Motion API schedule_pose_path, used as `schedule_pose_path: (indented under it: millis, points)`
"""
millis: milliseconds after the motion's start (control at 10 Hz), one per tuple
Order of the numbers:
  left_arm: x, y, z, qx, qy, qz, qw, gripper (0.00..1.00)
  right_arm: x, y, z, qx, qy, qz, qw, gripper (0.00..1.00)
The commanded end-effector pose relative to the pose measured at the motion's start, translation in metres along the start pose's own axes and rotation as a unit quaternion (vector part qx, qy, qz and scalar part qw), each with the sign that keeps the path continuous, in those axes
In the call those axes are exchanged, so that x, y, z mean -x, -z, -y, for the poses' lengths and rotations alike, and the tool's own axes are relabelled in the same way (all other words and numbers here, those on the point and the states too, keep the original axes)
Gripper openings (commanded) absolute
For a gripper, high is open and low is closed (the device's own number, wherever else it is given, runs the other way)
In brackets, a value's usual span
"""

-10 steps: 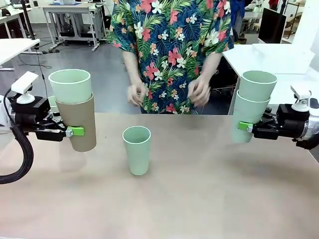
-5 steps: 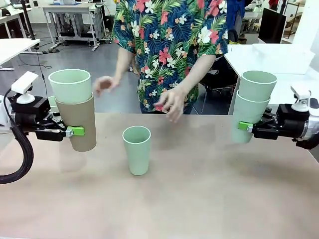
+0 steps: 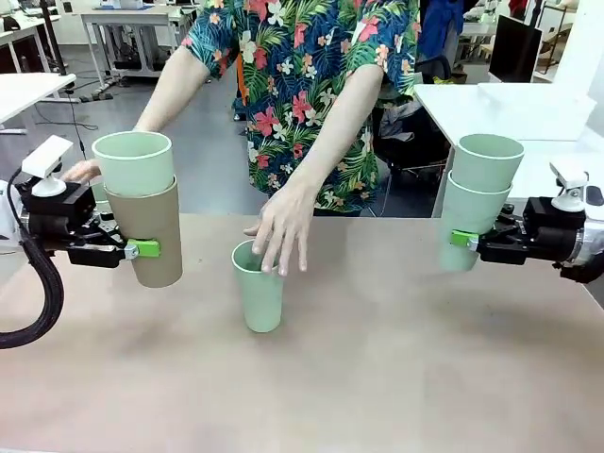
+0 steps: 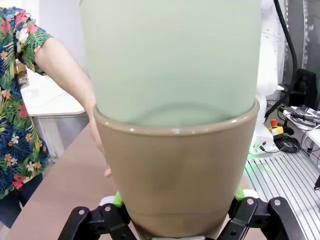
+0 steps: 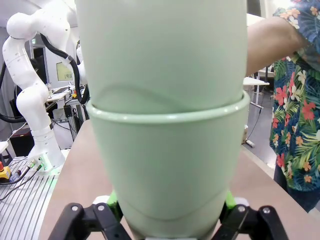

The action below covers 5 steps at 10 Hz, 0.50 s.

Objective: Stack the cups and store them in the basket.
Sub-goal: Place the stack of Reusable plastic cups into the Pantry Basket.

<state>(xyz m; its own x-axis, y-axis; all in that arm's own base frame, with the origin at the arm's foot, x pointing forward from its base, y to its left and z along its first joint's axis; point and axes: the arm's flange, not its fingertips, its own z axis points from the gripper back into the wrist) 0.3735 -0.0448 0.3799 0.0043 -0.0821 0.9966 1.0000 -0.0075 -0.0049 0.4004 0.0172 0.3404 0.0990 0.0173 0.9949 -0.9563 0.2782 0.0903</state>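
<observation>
While the person's hand [image 3: 281,226] rests on the loose cup [image 3: 260,300] at frame centre, the left gripper [image 3: 134,250] clamps the tan stack [image 3: 151,226] at left and the right gripper [image 3: 460,239] clamps the mint stack [image 3: 477,193] at right; any arm swing could strike that hand.

A robotics lab: metal-framed workbenches [image 3: 132,24] stand on a bare grey floor [image 3: 198,142] at eleven o'clock, a dark monitor [image 3: 514,47] at one o'clock; a red emergency-stop button [image 4: 273,123] and loose cables [image 4: 286,144] sit by a slotted aluminium base [image 4: 285,175].
</observation>
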Motion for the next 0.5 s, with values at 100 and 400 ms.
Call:
schedule_pose_path:
  millis: [100, 400]
  points:
    - [-0.0023, 0.0009, 0.0003, 0.001, 0.001, 0.004, 1.000, 0.85, -0.0019, 0.0002, -0.0005, -0.002, -0.008, 0.007, 1.000, 0.84]
    - [-0.0023, 0.0009, 0.0003, 0.001, 0.001, 0.004, 1.000, 0.85, -0.0019, 0.0002, -0.0005, -0.002, -0.008, 0.007, 1.000, 0.84]
